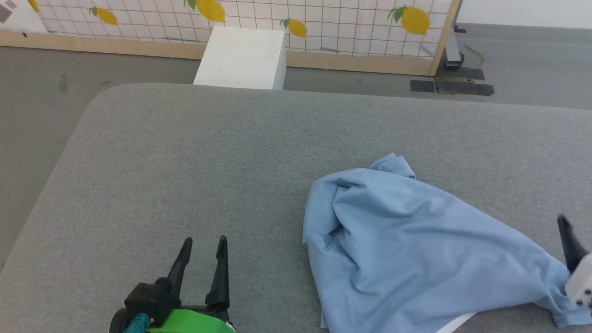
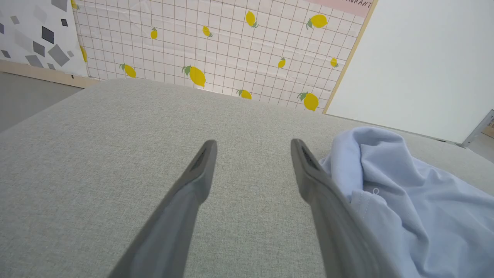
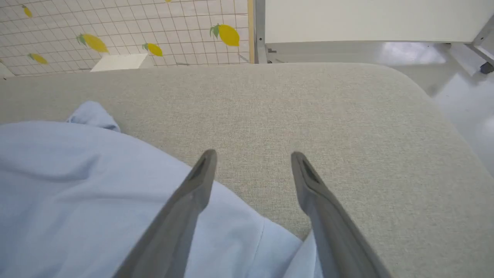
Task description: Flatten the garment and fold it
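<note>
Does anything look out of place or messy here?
Only the shirt: it lies bunched and creased on the grey table, partly folded over itself, a white strip poking out under its near edge. Nothing looks spilled or damaged.

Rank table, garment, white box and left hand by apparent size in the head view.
1. table
2. garment
3. white box and left hand look roughly alike; the hand is nearer the camera, so unranked.

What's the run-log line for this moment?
stage: flattening not yet done | shirt: crumpled heap on grey fabric surface | left gripper: open, empty, beside shirt | right gripper: open, empty, at shirt's edge
</note>
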Robot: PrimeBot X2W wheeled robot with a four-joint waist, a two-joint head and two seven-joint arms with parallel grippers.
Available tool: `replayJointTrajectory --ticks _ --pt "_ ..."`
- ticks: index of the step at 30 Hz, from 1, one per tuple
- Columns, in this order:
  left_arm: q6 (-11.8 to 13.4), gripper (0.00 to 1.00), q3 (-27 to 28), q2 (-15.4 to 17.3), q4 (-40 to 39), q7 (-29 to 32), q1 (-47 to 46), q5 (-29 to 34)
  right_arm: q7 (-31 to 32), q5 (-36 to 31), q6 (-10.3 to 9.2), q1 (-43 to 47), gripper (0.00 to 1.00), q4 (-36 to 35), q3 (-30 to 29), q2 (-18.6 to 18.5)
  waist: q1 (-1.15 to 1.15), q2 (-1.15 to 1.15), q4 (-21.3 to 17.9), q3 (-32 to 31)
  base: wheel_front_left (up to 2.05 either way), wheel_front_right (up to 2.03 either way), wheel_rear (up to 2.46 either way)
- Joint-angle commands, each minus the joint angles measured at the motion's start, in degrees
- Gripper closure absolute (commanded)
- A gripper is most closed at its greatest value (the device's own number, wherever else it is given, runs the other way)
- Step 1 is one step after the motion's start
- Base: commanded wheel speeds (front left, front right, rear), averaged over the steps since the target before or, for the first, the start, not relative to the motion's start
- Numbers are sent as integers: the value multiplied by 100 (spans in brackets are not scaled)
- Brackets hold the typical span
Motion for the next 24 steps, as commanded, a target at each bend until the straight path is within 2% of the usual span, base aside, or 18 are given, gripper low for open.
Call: replayJointTrajectory --ticks 1,6,12,16,18,21,24 --pt "-9 0 12 -13 -50 -27 18 -12 -22 41 -9 -94 0 -271 61 62 0 0 -23 5 0 0 0" --pt "44 0 28 -13 -296 -27 12 -111 -287 18 -9 30 0 -1193 261 484 0 0 -20 68 0 0 0" --pt "61 0 48 -13 -582 -27 78 -105 -1416 -482 -9 580 0 -1822 485 1233 0 0 22 142 0 0 0" --pt "40 0 40 -13 -703 -27 188 -115 -2141 -631 -9 1013 0 -1801 721 1377 0 0 9 167 0 0 0" --pt "56 0 38 -13 -696 -27 243 -112 -2424 -433 -9 1168 0 -1616 834 1382 0 0 -25 174 0 0 0" --pt "113 0 45 -13 -665 -27 235 -55 -2658 -316 -9 1231 0 -1340 959 1385 0 0 -99 185 0 0 0" --pt "61 0 29 -11 -600 -27 12 135 -2797 -313 -9 1136 0 -1165 1037 1385 0 0 -185 204 0 0 0"
